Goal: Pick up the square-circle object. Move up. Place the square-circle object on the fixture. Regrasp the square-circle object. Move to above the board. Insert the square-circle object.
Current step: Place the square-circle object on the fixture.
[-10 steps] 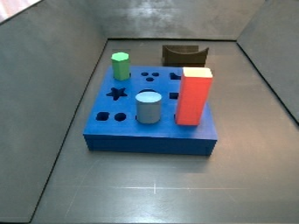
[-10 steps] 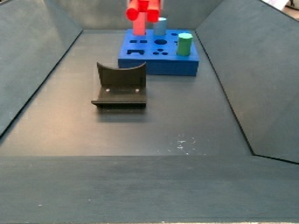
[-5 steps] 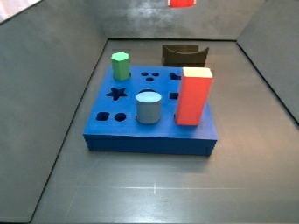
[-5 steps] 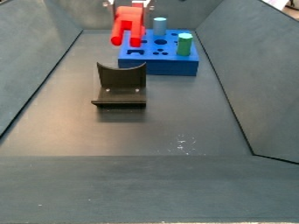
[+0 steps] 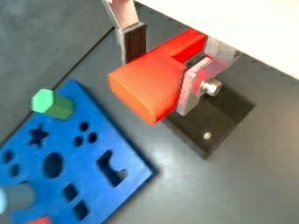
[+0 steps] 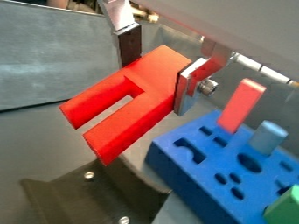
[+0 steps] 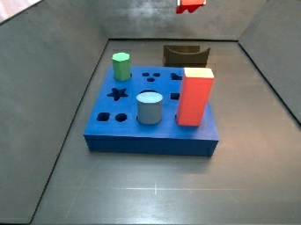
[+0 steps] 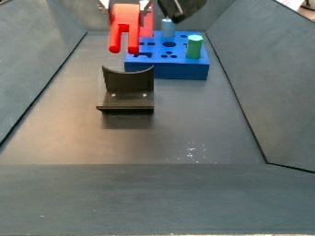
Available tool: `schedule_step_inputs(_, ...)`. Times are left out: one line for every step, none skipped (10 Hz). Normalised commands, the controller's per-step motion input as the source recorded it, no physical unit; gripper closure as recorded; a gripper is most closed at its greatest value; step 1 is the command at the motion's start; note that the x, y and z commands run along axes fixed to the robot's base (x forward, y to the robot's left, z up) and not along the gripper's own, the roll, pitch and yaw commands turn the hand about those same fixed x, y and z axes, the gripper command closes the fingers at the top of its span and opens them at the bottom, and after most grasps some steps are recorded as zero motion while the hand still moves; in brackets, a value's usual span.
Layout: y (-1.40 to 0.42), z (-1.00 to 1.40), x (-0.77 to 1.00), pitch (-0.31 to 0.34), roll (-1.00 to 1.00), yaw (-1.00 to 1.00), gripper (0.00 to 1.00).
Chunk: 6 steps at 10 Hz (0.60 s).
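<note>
Probably a robotics lab test cell: bare grey walled enclosure, gripper [image 5: 163, 66], fixture [image 8: 125, 90], and blue board [image 7: 153, 110].

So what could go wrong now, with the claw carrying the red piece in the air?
The claw grips the square-circle object near one end, so most of it sticks out. It might tilt or slip between the fingers. The fixture is small with a curved notch, so a tilted piece could land crooked or fall off. The board and its pegs stand close behind, so a wide swing might bump them.
</note>
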Motion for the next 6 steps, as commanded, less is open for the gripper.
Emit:
schedule_step_inputs(0.04,-0.01,0.06,0.079,-0.63,-0.09,1.0)
schedule_step_inputs(0.04,-0.02,0.07,0.071,-0.45,-0.1,1.0)
schedule_step_inputs(0.03,-0.01,0.08,0.065,-0.26,-0.1,1.0)
schedule_step_inputs(0.03,-0.01,0.07,0.053,-0.2,-0.09,1.0)
schedule_step_inputs(0.13,-1.0,0.13,0.28,-1.0,-0.09,1.0)
schedule_step_inputs(0.14,-1.0,0.13,0.274,-1.0,-0.1,1.0)
